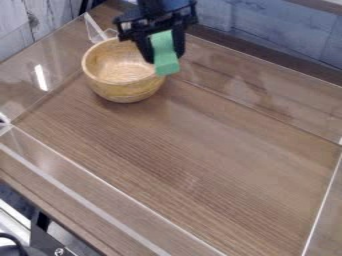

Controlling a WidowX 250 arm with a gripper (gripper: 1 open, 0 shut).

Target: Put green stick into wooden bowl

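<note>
The green stick (pixel 166 52) hangs upright in the air, clamped at its top by my black gripper (pixel 160 32), which is shut on it. Its lower end hovers just above the right rim of the wooden bowl (pixel 122 72). That bowl is round, light tan and empty, and it rests on the table at the back left. The gripper sits above and slightly right of the bowl's centre.
A wood-grain table (pixel 201 150) is ringed by low clear plastic walls (pixel 54 160). A small clear plastic stand (pixel 94 27) rises behind the bowl. A grey tiled wall runs along the back.
</note>
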